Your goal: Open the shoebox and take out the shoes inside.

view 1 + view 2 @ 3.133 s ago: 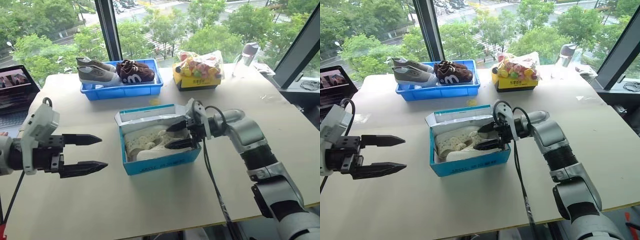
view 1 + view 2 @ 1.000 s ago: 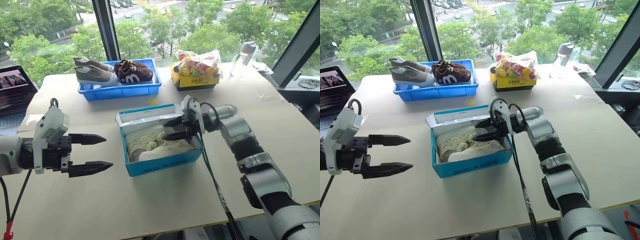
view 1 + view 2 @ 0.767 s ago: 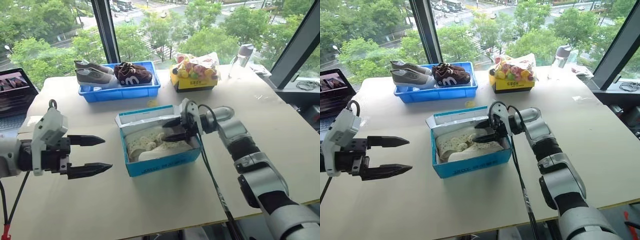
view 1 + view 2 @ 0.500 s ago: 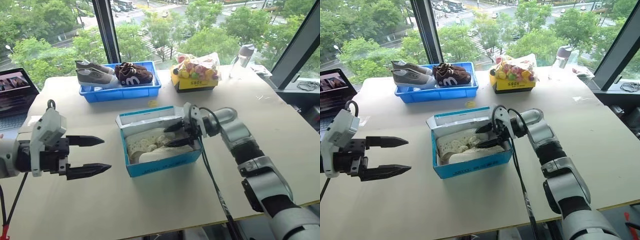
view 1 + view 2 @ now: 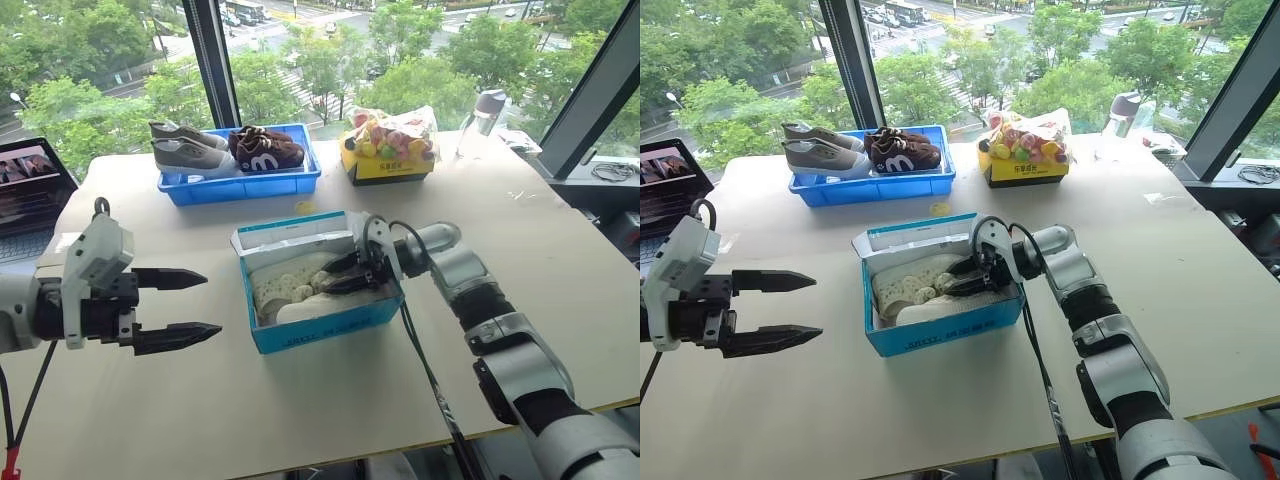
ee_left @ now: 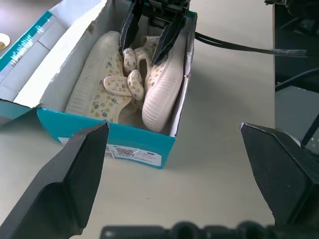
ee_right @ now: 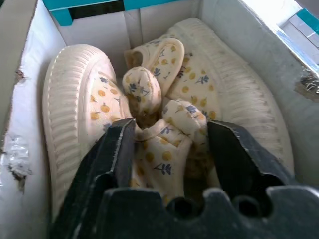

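Two shoes (image 6: 127, 84) lie in the open shoebox (image 5: 320, 318). Right jaws (image 7: 167, 144) straddle their floral straps, narrowing. Left jaws (image 5: 205, 303) hang wide apart, left of the shoebox.

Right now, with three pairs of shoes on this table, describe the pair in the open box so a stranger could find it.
On the table, nearest the robot, sits the open blue shoebox. Inside lie the shoes, cream with small floral print and ribbed rubber edges, with the right gripper reaching among them. The grey sneakers and brown shoes sit farther back in a blue tray.
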Controlling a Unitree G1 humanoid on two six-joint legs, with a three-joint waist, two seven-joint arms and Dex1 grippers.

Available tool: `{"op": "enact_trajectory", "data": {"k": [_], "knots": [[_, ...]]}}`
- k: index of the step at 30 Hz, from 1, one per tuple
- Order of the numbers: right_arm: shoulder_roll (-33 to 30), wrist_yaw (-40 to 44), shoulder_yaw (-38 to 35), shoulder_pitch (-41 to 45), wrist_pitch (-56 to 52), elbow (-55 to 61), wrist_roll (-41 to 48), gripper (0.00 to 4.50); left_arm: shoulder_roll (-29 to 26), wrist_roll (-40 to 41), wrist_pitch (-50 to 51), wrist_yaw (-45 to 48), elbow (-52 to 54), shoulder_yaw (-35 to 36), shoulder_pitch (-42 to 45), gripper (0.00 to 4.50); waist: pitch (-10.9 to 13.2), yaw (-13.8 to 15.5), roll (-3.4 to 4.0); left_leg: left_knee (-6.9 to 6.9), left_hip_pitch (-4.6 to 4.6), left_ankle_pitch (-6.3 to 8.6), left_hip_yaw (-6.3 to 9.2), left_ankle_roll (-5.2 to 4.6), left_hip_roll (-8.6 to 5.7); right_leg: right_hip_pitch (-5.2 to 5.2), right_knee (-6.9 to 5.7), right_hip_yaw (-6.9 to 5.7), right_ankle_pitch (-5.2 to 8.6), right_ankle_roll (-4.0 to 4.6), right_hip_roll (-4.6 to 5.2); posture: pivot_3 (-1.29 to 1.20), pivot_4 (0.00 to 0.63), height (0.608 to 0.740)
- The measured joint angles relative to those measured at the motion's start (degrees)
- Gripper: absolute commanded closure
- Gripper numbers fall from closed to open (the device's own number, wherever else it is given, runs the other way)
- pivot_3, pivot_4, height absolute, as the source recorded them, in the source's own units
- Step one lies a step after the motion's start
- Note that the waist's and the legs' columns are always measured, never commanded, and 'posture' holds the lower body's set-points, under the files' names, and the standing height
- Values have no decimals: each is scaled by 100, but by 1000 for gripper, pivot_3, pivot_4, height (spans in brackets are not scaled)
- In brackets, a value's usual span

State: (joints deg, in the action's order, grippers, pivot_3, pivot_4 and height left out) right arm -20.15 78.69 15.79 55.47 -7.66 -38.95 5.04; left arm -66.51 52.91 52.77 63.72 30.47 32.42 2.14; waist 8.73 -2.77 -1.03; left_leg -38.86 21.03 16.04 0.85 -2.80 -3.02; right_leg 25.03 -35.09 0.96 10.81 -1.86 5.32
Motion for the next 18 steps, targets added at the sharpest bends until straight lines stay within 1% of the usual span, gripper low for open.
{"op": "enact_trajectory", "data": {"k": [1, 3, 4, 5, 10, 13, 14, 16, 18], "knots": [[2, -13, 6, 16, 24, -31, -49, 3599, 0, -2, -1, 0, 2, 0, 0, 0, 0, 2, 0, 0, -1, 0, 0, 0, 0, 0, -1, 0, 0, 0, 0, 0, 150, 740], [2, -12, 6, 22, 45, -36, -124, 4202, 0, -4, -2, 1, 3, 0, -5, 0, -1, 8, -1, -1, -1, 0, 1, 0, 0, -1, 0, -1, 0, 0, -1, 0, 150, 740], [0, -1, 7, 21, 56, -24, -148, 4397, 0, -5, -2, 1, 4, 0, -7, 0, -1, 9, -2, -1, -1, 0, 1, 0, 0, -1, 0, -1, 0, 0, 0, 0, 150, 740], [-4, 3, 10, 18, 64, -4, -154, 4453, 0, -6, -2, 2, 4, 0, -9, 0, -1, 10, -2, -1, 0, 0, 1, 0, 0, -1, 1, -1, 0, 0, 0, 0, 150, 740], [-60, 44, 6, -58, -17, 232, -141, 4453, 0, -7, -3, 3, 7, 0, -10, 0, -1, 18, -2, 0, 9, 0, 2, 0, -1, 9, 1, -1, 0, 0, 1, 0, 150, 740], [-283, 379, -86, -242, -749, 898, 250, 4453, 0, -13, -13, 14, 7, -21, -8, 0, 5, 40, 5, 0, 31, 0, 4, 0, -2, 25, 2, -4, 0, 0, 2, 0, 150, 740], [-376, 530, -160, -252, -1131, 1184, 521, 4453, -1, -34, -24, 17, 2, -54, 1, 0, 9, 48, 10, 0, 46, 0, 7, 0, -2, 34, 3, -6, 0, 0, 3, 0, 150, 740], [-397, 605, -474, -210, -1757, 1510, 999, 4453, -1, -83, -39, 20, -3, -147, 25, 0, 9, 53, 10, -2, 75, -15, 8, 24, -2, 59, 2, -7, 0, 1, 4, 0, 150, 740], [-408, 569, -831, -93, -2364, 1689, 1480, 4453, -1, -88, -46, 31, -22, -256, 94, 0, 9, 50, 10, -8, 117, -19, 5, 31, -3, 107, -2, -4, -1, 1, 5, 0, 150, 740]]}}
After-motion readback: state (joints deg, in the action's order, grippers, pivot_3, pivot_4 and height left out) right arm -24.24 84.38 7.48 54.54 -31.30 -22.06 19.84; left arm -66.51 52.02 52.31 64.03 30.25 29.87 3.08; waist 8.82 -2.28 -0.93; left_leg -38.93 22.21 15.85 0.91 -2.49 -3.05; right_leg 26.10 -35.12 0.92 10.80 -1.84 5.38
